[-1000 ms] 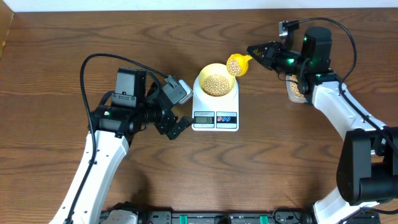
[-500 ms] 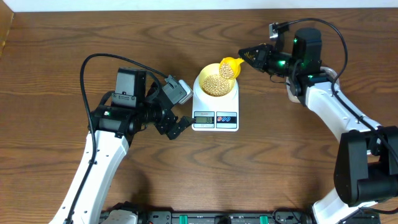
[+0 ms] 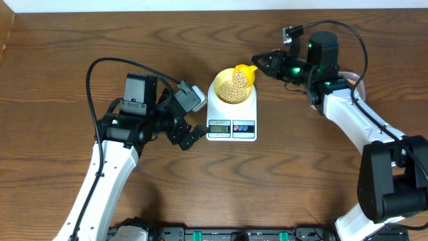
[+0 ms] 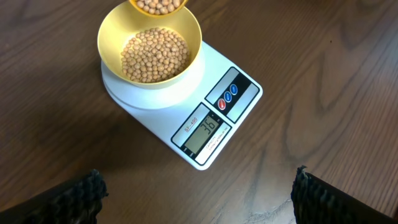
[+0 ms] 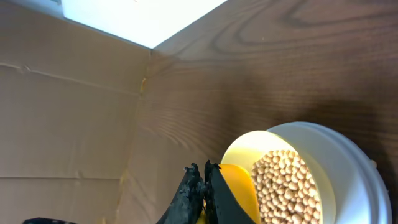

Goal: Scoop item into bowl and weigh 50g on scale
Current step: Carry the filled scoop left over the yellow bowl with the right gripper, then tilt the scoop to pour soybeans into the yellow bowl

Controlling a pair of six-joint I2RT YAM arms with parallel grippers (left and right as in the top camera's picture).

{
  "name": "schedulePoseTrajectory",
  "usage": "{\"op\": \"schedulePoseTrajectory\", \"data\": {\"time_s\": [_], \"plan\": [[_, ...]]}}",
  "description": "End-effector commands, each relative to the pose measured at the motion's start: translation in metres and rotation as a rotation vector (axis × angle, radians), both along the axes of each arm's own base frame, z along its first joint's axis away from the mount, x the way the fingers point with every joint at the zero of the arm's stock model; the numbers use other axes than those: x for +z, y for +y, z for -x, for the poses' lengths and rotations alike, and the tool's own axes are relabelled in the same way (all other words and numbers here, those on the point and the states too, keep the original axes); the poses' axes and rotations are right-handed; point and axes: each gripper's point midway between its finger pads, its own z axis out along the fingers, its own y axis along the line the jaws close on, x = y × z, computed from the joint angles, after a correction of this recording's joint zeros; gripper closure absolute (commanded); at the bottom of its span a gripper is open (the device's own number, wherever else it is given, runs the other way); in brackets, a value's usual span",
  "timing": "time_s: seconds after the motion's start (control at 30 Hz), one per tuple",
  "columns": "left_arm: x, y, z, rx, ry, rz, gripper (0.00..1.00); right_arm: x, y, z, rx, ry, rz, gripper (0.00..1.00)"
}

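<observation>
The white scale stands mid-table, its display reading 36. On its platform sits the pale-yellow bowl, partly filled with tan beans. A yellow scoop holding beans hangs tilted over the bowl's right rim, and my right gripper is shut on its handle. In the right wrist view the closed jaws pinch the scoop beside the beans. My left gripper is open and empty, left of the scale; its fingertips frame the bowl and scale.
A clear tub peeks out from behind the right arm at the right. A cardboard wall stands at the table's left edge. Cables loop above both arms.
The right gripper has carried the scoop leftward, from beside the bowl to over its right rim, tilting it. The left arm has not moved.
</observation>
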Motion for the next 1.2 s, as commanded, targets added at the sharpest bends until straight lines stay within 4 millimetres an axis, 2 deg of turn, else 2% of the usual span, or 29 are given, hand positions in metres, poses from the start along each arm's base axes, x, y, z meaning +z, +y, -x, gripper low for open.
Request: {"op": "schedulePoseTrajectory", "data": {"time_s": [0.0, 0.3, 0.73, 1.17], "plan": [[-0.004, 0.0, 0.002, -0.013, 0.01, 0.003, 0.02, -0.008, 0.006, -0.001, 0.012, -0.062, 0.064, 0.99], [-0.004, 0.0, 0.002, -0.013, 0.01, 0.003, 0.02, -0.01, 0.009, -0.005, 0.03, -0.184, 0.166, 0.99], [-0.004, 0.0, 0.002, -0.013, 0.01, 0.003, 0.02, -0.01, 0.03, 0.006, 0.175, -0.412, 0.3, 0.99], [-0.004, 0.0, 0.002, -0.013, 0.01, 0.003, 0.02, -0.01, 0.038, 0.011, 0.262, -0.571, 0.391, 0.99]]}}
